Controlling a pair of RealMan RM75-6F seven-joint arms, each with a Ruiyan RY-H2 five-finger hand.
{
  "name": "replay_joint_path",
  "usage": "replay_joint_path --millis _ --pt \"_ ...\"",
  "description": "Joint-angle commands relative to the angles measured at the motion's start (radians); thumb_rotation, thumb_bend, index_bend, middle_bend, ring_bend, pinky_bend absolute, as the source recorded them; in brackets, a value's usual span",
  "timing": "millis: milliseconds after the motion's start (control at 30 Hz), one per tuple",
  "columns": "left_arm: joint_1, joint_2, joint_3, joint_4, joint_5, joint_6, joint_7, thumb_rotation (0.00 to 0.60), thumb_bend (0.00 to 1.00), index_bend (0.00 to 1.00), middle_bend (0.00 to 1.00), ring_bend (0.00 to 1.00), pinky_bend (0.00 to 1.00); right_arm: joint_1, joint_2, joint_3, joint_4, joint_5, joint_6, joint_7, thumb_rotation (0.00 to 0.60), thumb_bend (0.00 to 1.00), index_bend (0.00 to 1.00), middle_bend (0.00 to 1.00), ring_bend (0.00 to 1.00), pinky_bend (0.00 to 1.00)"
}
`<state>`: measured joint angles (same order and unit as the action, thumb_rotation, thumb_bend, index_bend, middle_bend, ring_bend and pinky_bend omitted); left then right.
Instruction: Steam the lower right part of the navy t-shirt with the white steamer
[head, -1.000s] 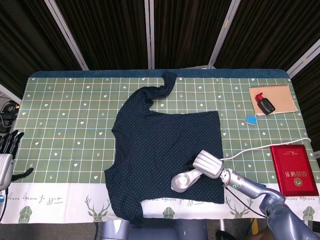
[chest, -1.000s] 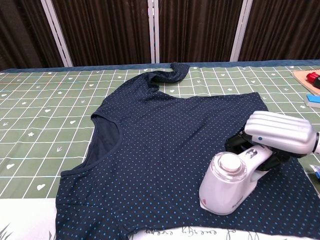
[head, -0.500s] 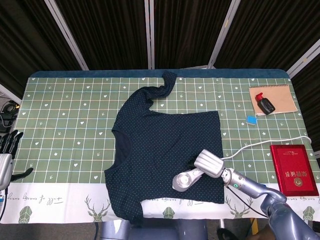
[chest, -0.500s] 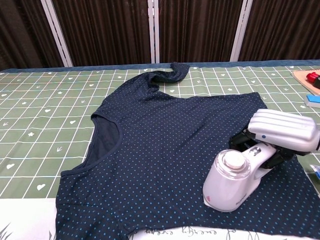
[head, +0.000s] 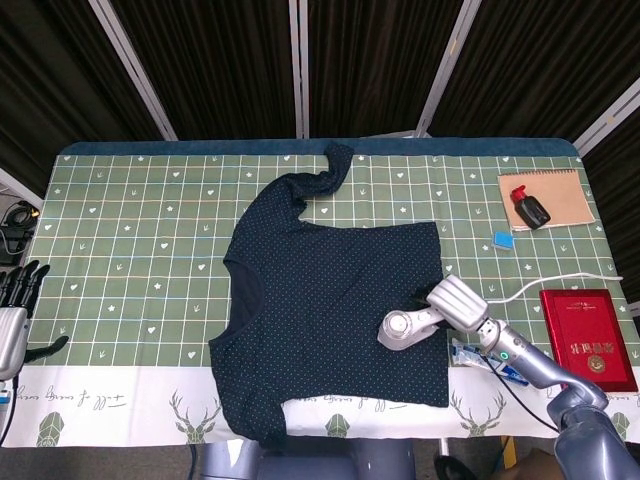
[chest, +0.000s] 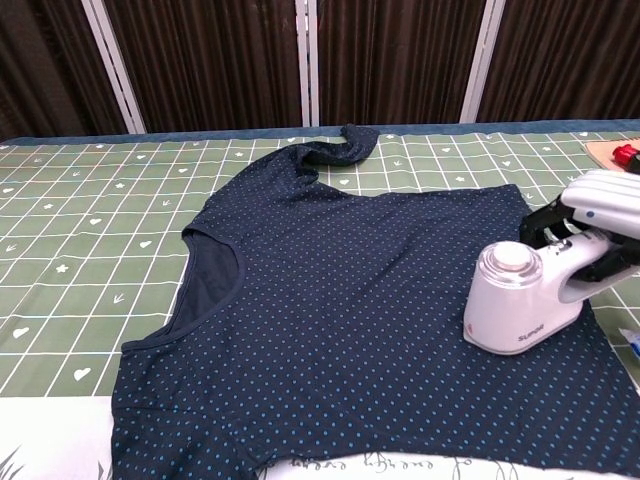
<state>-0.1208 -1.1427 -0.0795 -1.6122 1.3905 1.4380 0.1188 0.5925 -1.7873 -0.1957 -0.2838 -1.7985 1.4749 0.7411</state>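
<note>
Gripping the white steamer (head: 405, 327) by its handle, the right hand (head: 457, 302) holds it just above the navy t-shirt (head: 330, 300), near the shirt's right edge and toward the lower right part of the cloth; in the chest view the steamer's base (chest: 522, 310) is lifted just off the dotted fabric with the round cap facing up, and the hand's fingers (chest: 600, 200) wrap over the handle from above. The shirt lies spread on the desk (head: 140, 240), which wears a green checked cover, with one sleeve bunched up toward the far edge and the neck opening facing left. A white cord (head: 540, 285) runs off to the right from behind the hand. The left hand (head: 14, 315) hangs at the desk's left edge, off the cloth, holding nothing, its dark fingers apart and pointing up. On the far right corner a tan notebook (head: 545, 198) carries a small black and red object (head: 527, 207); a little blue piece (head: 504, 239) lies just beside it, and a red book (head: 587, 338) rests nearer, by the right arm.
</note>
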Motion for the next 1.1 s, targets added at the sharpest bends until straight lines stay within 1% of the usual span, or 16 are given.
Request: replay_joint_path --millis 33,133,233,300,367,467,533,567,633,733,767,833,900,967,1000,1100 --pt "0.0 0.0 0.0 -0.001 0.001 0.001 0.0 0.6 0.0 0.0 0.0 0.0 0.0 0.006 0.013 0.031 -0.001 0.027 0.018 0.015 0.6 0.36 0.79 0.7 0.73 0.94" --pt "0.001 0.001 0.0 -0.001 0.002 0.001 -0.001 0.6 0.0 0.0 0.0 0.0 0.0 0.016 0.022 0.061 -0.001 0.055 0.016 0.013 0.6 0.35 0.79 0.7 0.73 0.94" --pt "0.001 0.002 0.0 -0.002 0.002 0.003 -0.003 0.6 0.0 0.0 0.0 0.0 0.0 0.029 0.036 0.11 0.002 0.104 -0.005 0.005 0.6 0.35 0.79 0.7 0.73 0.94" --pt "0.002 0.003 0.0 -0.003 0.002 0.004 -0.005 0.6 0.0 0.0 0.0 0.0 0.0 0.037 0.046 0.14 0.008 0.136 -0.038 -0.004 0.6 0.4 0.79 0.7 0.73 0.94" --pt "0.002 0.005 0.0 -0.004 0.004 0.005 -0.007 0.6 0.0 0.0 0.0 0.0 0.0 0.043 0.061 0.165 0.013 0.17 -0.104 -0.008 0.6 0.44 0.78 0.69 0.73 0.94" --pt "0.003 0.006 0.002 -0.005 0.007 0.007 -0.004 0.6 0.0 0.0 0.0 0.0 0.0 0.047 0.079 0.18 0.015 0.199 -0.207 -0.028 0.6 0.44 0.75 0.67 0.72 0.93" --pt "0.003 0.005 0.002 -0.007 0.007 0.007 -0.002 0.6 0.0 0.0 0.0 0.0 0.0 0.046 0.079 0.192 0.022 0.221 -0.276 -0.066 0.6 0.43 0.73 0.66 0.7 0.91" --pt "0.003 0.005 0.004 -0.006 0.007 0.004 -0.001 0.6 0.0 0.0 0.0 0.0 0.0 0.044 0.077 0.201 0.028 0.239 -0.338 -0.082 0.6 0.42 0.72 0.65 0.69 0.89" --pt "0.002 0.004 0.004 -0.007 0.007 0.003 0.0 0.6 0.0 0.0 0.0 0.0 0.0 0.046 0.08 0.203 0.015 0.245 -0.377 -0.077 0.6 0.38 0.68 0.61 0.66 0.83" --pt "0.002 0.004 0.004 -0.007 0.007 0.003 0.002 0.6 0.0 0.0 0.0 0.0 0.0 0.049 0.091 0.191 0.009 0.238 -0.419 -0.094 0.6 0.27 0.58 0.51 0.57 0.7" --pt "0.002 0.004 0.004 -0.007 0.007 0.004 0.002 0.6 0.0 0.0 0.0 0.0 0.0 0.05 0.095 0.187 0.007 0.235 -0.43 -0.103 0.6 0.21 0.52 0.45 0.51 0.62" --pt "0.003 0.005 0.003 -0.009 0.006 0.006 -0.001 0.6 0.0 0.0 0.0 0.0 0.0 0.052 0.109 0.176 -0.008 0.23 -0.473 -0.114 0.6 0.11 0.37 0.31 0.36 0.48" --pt "0.004 0.007 0.003 -0.009 0.007 0.008 -0.004 0.6 0.0 0.0 0.0 0.0 0.0 0.056 0.129 0.17 -0.038 0.23 -0.518 -0.124 0.6 0.02 0.16 0.11 0.13 0.3" --pt "0.004 0.008 0.004 -0.01 0.009 0.007 -0.005 0.6 0.0 0.0 0.0 0.0 0.0 0.058 0.148 0.171 -0.069 0.233 -0.538 -0.135 0.6 0.0 0.04 0.02 0.02 0.19" --pt "0.005 0.009 0.004 -0.01 0.01 0.008 -0.006 0.6 0.0 0.0 0.0 0.0 0.0 0.058 0.156 0.173 -0.084 0.238 -0.544 -0.144 0.6 0.0 0.01 0.0 0.0 0.14" --pt "0.005 0.011 0.005 -0.012 0.013 0.01 -0.009 0.6 0.0 0.0 0.0 0.0 0.0 0.053 0.184 0.186 -0.142 0.253 -0.546 -0.175 0.6 0.0 0.0 0.0 0.0 0.07"
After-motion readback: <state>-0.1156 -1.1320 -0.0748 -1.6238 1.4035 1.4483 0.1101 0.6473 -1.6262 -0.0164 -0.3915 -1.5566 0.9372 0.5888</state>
